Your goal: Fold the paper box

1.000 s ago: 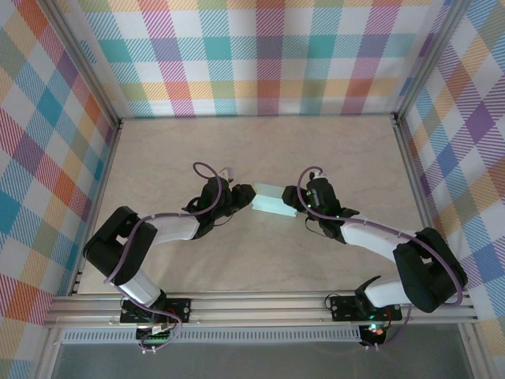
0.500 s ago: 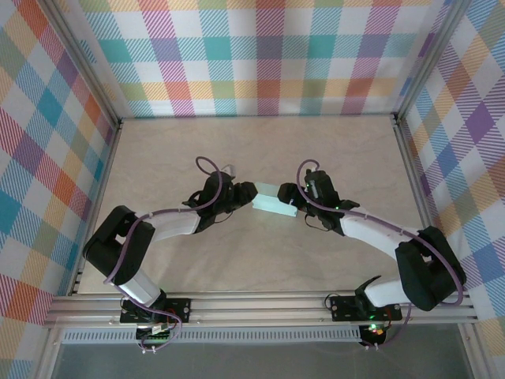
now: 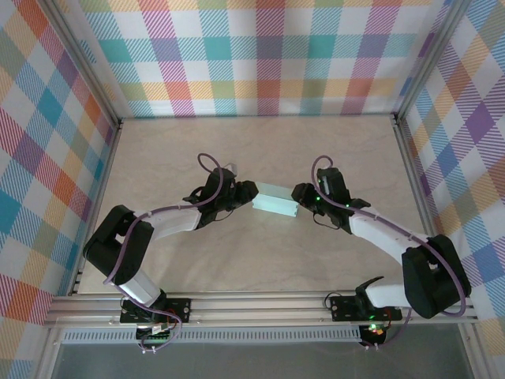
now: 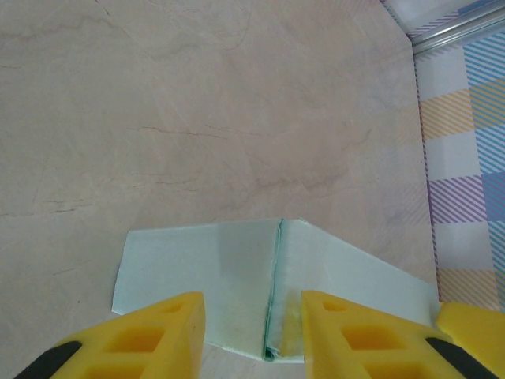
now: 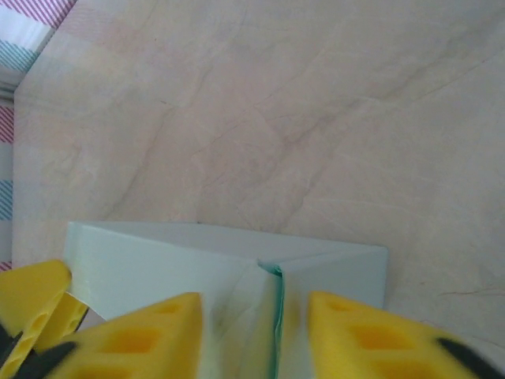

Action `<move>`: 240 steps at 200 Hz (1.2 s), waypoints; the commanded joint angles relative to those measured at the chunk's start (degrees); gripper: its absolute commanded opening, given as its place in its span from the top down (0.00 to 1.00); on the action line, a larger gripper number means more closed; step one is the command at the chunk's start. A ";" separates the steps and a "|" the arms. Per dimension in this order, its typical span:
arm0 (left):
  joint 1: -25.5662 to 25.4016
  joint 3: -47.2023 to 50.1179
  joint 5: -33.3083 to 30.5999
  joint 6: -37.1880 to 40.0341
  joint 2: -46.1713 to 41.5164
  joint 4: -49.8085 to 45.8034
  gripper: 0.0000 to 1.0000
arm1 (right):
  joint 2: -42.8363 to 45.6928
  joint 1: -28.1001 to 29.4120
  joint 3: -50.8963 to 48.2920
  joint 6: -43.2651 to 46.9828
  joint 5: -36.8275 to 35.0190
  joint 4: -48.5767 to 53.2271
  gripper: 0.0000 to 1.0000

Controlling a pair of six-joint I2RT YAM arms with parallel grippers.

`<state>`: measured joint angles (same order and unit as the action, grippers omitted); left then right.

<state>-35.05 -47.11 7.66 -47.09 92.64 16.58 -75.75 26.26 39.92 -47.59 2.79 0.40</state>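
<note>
We judge the step in hand to be closing the ends. The paper box (image 3: pixel 274 204) lies near the middle of the table (image 3: pixel 237 150), already formed into a flat rectangular body. Its long axis runs roughly 9 to 3 o'clock in the top view, with the right end dipping slightly toward 4. The left gripper (image 3: pixel 246 193) meets the 9 o'clock end and the right gripper (image 3: pixel 301 193) meets the 3 o'clock end. In each wrist view the jaws stand narrowly apart, straddling a seam (image 4: pixel 276 292) on the box, and we see no card pinched between them. The next move likely calls for even inward pressure from both ends, gentle enough that the thin card neither buckles nor slides.
</note>
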 commanded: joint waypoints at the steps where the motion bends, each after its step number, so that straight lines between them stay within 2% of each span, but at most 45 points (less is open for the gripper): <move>1: 0.24 1.67 -2.13 1.21 3.86 -11.75 0.65 | -1.72 -0.06 0.41 -1.32 2.22 2.30 0.79; 25: 0.22 1.67 -2.28 1.09 3.95 -11.83 0.65 | -2.12 -0.16 -0.66 -1.95 2.29 1.02 1.00; 64: 0.24 1.56 -2.22 1.10 4.20 -11.92 0.65 | -1.38 -0.47 -2.04 -2.11 3.98 -2.67 1.00; 68: 0.24 1.53 -2.21 1.11 4.21 -11.90 0.65 | -1.20 -0.51 -1.95 -2.05 4.06 -2.72 0.94; 78: 0.24 1.42 -2.23 1.00 4.26 -12.00 0.65 | -0.58 -0.51 -1.77 -1.77 4.02 -2.80 0.66; 84: 0.20 1.41 -2.34 0.97 4.30 -12.01 0.65 | -0.38 -0.51 -1.66 -1.65 4.19 -2.95 0.56; 89: 0.26 1.34 -2.38 1.02 4.32 -12.13 0.65 | -0.01 -0.51 -1.67 -1.71 4.16 -2.80 0.52; 103: 0.24 1.31 -2.72 0.84 4.38 -12.53 0.65 | 0.79 -0.51 -1.80 -2.12 4.07 -2.63 0.51; 142: 0.25 1.07 -2.65 0.87 4.65 -12.88 0.65 | 2.19 -0.58 -4.61 -4.12 4.74 -5.56 0.61; 159: 0.24 1.06 -2.61 0.82 4.63 -12.89 0.65 | 1.76 -0.64 -5.48 -4.53 5.21 -6.33 0.77; 176: 0.24 0.97 -2.60 0.92 4.81 -12.93 0.65 | 0.96 -0.68 -5.95 -4.26 4.91 -6.28 1.00; 223: 0.24 0.96 -2.73 0.89 4.48 -13.19 0.65 | 2.79 -0.88 -7.25 -3.41 4.91 -8.77 1.00; 235: 0.24 0.91 -2.76 0.88 4.56 -13.24 0.65 | 4.05 -0.91 -7.91 -3.21 4.68 -10.84 0.74; 240: 0.24 0.89 -2.68 0.89 4.57 -13.24 0.65 | 4.43 -0.95 -8.01 -3.11 4.68 -11.35 0.68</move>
<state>-34.94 -48.23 6.11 -47.09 93.60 16.38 -73.21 25.04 33.82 -51.59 6.50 -8.78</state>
